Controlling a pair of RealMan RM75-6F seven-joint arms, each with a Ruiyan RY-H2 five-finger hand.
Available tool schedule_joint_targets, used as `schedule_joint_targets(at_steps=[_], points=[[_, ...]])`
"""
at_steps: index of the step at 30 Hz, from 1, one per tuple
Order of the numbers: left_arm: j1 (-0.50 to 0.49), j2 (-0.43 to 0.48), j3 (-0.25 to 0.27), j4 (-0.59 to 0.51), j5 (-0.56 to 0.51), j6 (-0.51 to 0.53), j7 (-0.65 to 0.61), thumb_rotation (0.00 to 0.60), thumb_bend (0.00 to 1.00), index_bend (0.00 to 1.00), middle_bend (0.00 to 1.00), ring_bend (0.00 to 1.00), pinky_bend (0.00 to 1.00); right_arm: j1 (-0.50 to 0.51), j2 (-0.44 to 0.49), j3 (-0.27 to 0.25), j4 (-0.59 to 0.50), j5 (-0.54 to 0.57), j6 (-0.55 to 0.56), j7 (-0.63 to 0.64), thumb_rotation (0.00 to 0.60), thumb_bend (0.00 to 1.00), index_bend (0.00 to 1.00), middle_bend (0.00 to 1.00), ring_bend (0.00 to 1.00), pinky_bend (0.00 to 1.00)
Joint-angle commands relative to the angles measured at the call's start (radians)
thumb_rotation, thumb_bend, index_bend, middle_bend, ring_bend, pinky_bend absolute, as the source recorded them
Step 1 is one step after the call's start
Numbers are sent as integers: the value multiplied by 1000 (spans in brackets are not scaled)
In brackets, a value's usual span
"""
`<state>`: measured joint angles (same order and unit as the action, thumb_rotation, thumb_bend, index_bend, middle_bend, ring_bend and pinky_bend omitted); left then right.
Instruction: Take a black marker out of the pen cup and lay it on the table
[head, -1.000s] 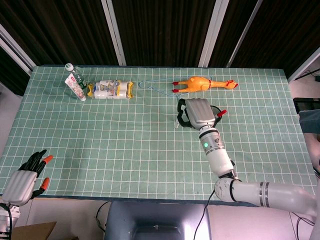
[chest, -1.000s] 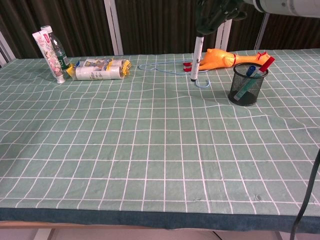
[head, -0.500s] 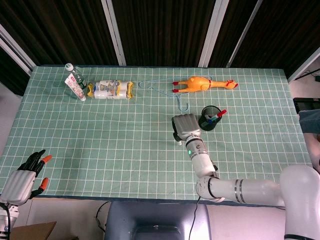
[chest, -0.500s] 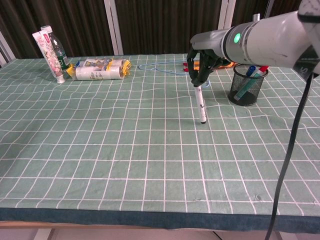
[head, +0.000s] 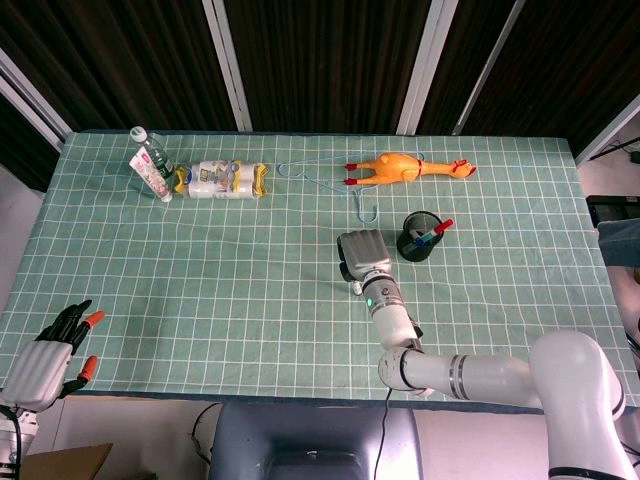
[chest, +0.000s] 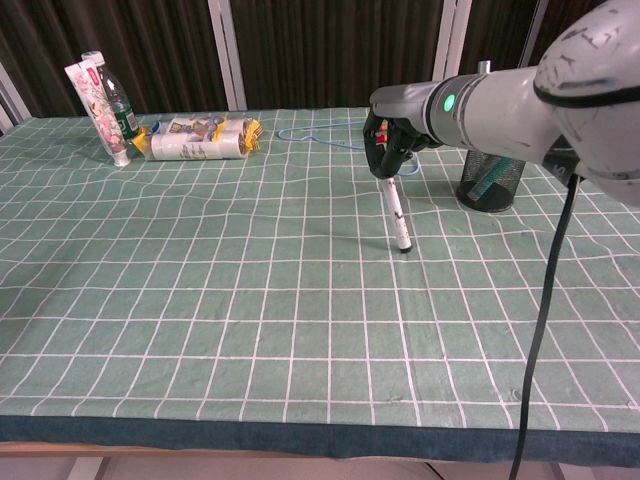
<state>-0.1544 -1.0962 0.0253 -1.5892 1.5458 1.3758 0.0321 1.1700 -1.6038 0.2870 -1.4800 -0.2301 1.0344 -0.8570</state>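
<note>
My right hand (chest: 388, 150) (head: 360, 256) grips the upper end of a white-bodied marker (chest: 397, 214) with a black tip. The marker slants down and its tip touches the green cloth near the table's middle. In the head view the hand covers most of the marker; only its end (head: 356, 289) peeks out below. The black mesh pen cup (head: 417, 240) (chest: 494, 178) stands just right of the hand, with red and blue pens inside. My left hand (head: 45, 360) hangs open off the table's near-left corner.
A yellow rubber chicken (head: 405, 168) and a blue wire hanger (head: 320, 178) lie behind the cup. Far left hold a toothpaste tube (chest: 101, 110), a bottle (chest: 118, 106) and a wrapped packet (chest: 198, 140). The green gridded cloth (chest: 250, 300) covers the table.
My right hand has come down and toward the near-left with the marker, away from the cup, bringing its tip onto the cloth. The left hand stays put.
</note>
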Motion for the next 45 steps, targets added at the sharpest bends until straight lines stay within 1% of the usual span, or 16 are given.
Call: schedule_joint_targets(at_steps=[1,3,5,10,14,18,21,23,27,30,31,32,34,37,40,45], points=[[0,1,0,0,-1,-1,-2,600,455,167,20,49,296,-21,-31,0,57,-53,-48,70,600,996,685,1000,1000,1000],[0,1,-1,0,-1,-1,-4,600,455,168,20,50,296,-30,-36,0,77,-69,-67,96,600,917,613,1000,1000,1000],[-1,2,-1,1,-2,-1,-6,600,455,168,20,50,296,-38,-37,-1,94,-82,-85,116,600,750,536,1000,1000,1000],[0,1,-1,2,-1,0,-6,600,453,167,20,50,296,-51,-29,-10,108,-104,-100,138,600,456,383,1000,1000,1000],[-1,0,-1,2,-2,-2,-1,600,453,168,20,50,296,-68,2,-11,76,-128,-95,159,600,315,303,1000,1000,1000],[-1,0,-1,1,-3,-4,2,600,452,168,20,50,296,-105,75,-9,-17,-179,-56,190,600,278,285,1000,1000,1000],[-1,-2,-1,1,-4,-2,4,600,452,168,20,51,296,-158,160,-23,-136,-261,21,215,600,278,376,1000,1000,1000],[0,-2,0,1,-2,-2,6,600,453,168,20,51,296,-215,226,-66,-232,-371,108,221,600,278,508,1000,1000,1000],[-1,-6,0,1,-4,-3,20,600,454,168,20,51,296,-353,332,-186,-361,-618,307,236,600,278,550,984,989,954],[3,-6,-3,-4,-10,3,30,600,454,168,20,51,296,-471,377,-273,-382,-771,433,290,600,278,507,802,828,799],[6,-7,-5,-5,-11,9,36,600,453,168,21,51,296,-515,387,-300,-377,-817,468,327,600,273,479,700,729,741],[7,-8,-6,-6,-11,13,40,600,454,168,21,51,296,-546,394,-318,-370,-846,487,360,600,268,453,606,629,681],[10,-9,-6,-8,-10,20,44,600,453,168,21,51,296,-607,407,-354,-349,-896,506,434,600,252,410,479,480,569],[12,-10,-7,-8,-9,24,47,600,454,168,20,51,296,-673,425,-387,-322,-941,505,537,600,240,318,330,298,377],[11,-12,-8,-10,-11,22,51,600,453,168,21,51,296,-721,428,-397,-286,-976,502,613,600,239,245,237,201,269],[8,-13,-9,-10,-12,17,54,600,454,168,21,52,296,-750,419,-394,-253,-996,492,645,600,238,194,188,147,222]])
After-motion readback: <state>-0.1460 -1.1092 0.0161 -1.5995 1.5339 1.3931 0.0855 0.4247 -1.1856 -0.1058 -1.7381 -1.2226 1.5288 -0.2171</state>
